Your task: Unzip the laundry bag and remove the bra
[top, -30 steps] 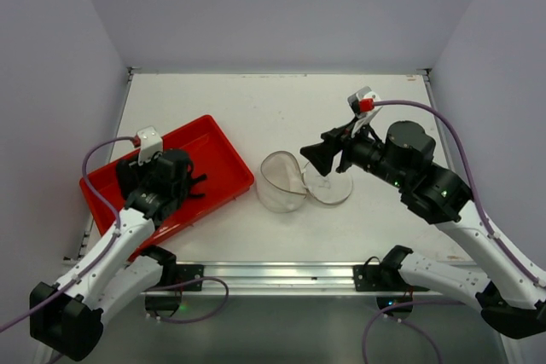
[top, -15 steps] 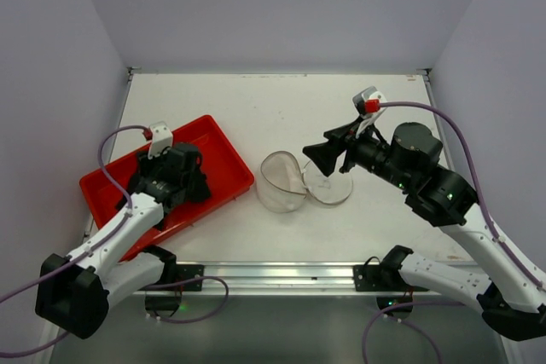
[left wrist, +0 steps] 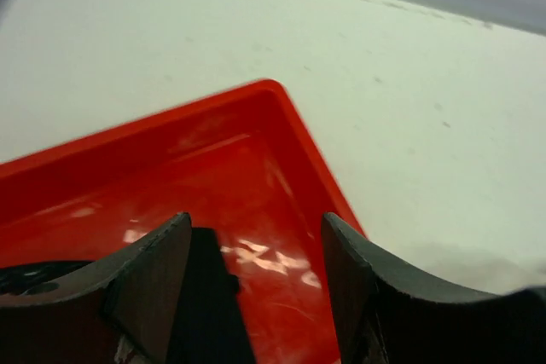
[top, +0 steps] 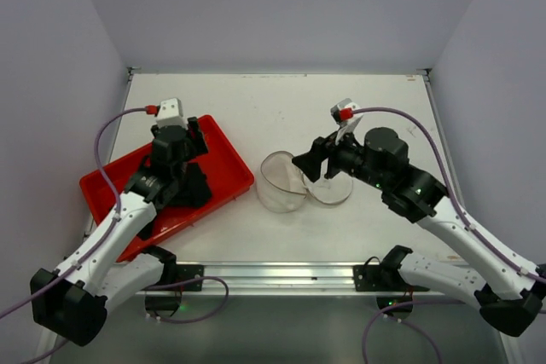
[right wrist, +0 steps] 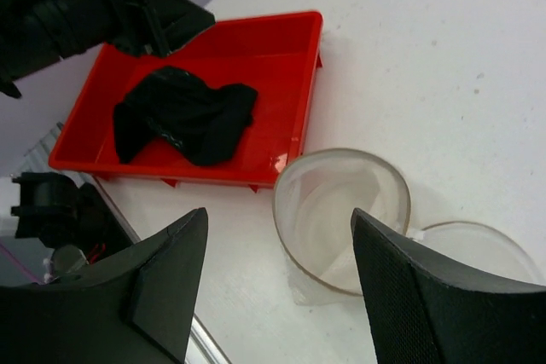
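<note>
We see soft black bra [right wrist: 183, 117] crumpled in glossy red tray [right wrist: 281, 49]; translucent white drum laundry bag [right wrist: 341, 210] lid-open; left jaws, right jaws spread, empty.

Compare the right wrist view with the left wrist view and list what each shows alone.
Right wrist only: the bra lying in the tray, and the bag standing open on the table with its lid flapped aside. Left wrist only: a close look through the open left gripper at the tray's bare far corner; a dark patch at the lower left is too cut off to identify. Both: the red tray and the white table.
</note>
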`<move>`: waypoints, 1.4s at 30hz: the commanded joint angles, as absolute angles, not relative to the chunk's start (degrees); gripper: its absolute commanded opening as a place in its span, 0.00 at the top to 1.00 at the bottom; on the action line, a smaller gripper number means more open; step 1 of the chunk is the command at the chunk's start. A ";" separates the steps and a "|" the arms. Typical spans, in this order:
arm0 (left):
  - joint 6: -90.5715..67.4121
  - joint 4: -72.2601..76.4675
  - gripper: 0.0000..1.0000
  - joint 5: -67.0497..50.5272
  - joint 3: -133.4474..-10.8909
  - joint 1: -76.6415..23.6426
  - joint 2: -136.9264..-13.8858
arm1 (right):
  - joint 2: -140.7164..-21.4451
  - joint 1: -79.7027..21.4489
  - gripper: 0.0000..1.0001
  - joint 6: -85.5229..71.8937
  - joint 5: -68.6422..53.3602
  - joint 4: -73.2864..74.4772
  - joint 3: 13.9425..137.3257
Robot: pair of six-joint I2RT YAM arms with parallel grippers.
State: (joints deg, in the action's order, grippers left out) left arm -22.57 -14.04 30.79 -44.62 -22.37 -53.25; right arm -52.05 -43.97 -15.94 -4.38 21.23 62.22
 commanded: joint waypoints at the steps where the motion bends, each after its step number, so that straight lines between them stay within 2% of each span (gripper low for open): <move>1: -25.75 -5.83 0.34 7.46 -42.48 -22.59 -55.46 | -55.45 -44.03 0.31 -18.19 -5.28 17.23 57.85; 2: -26.36 2.90 0.32 4.43 -40.54 -24.33 -55.72 | -56.15 -44.03 0.31 -18.11 -4.75 16.62 57.22; 4: -25.15 11.30 0.30 -1.20 -37.09 -26.53 -58.00 | -57.82 -44.03 0.31 -18.28 -2.73 16.44 56.16; 8: -19.79 10.64 0.23 4.74 -41.30 -34.08 -64.94 | -61.43 -44.03 0.31 -20.56 0.00 14.08 53.62; 12: -17.49 10.81 0.20 0.89 -45.00 -35.24 -69.78 | -63.19 -43.95 0.31 -22.15 7.72 11.69 49.58; 16: -17.48 13.87 0.20 -1.32 -42.46 -35.42 -70.14 | -63.63 -44.03 0.34 -22.50 9.58 10.81 48.08; 19: -19.85 21.50 0.20 -6.85 -37.63 -35.51 -69.08 | -62.84 -44.03 0.34 -23.11 12.64 8.62 46.32; 24: -19.60 19.42 0.20 -2.47 -35.17 -35.77 -68.03 | -61.44 -44.03 0.33 -23.12 14.24 6.16 43.95; 26: -19.60 18.90 0.23 -1.24 -34.89 -36.03 -68.64 | -61.78 -44.03 0.33 -22.94 12.66 4.40 43.59; 30: -18.64 15.29 0.31 6.48 -35.95 -36.12 -69.17 | -65.47 -44.12 0.37 -21.79 0.03 0.36 44.64; 37: -18.20 16.09 0.56 10.54 -34.54 -36.12 -69.96 | -71.90 -45.08 0.42 -20.66 -10.62 -1.93 46.41; 42: -18.10 15.73 0.59 11.25 -35.24 -36.12 -71.54 | -68.56 -47.90 0.41 -18.46 -8.88 1.75 46.05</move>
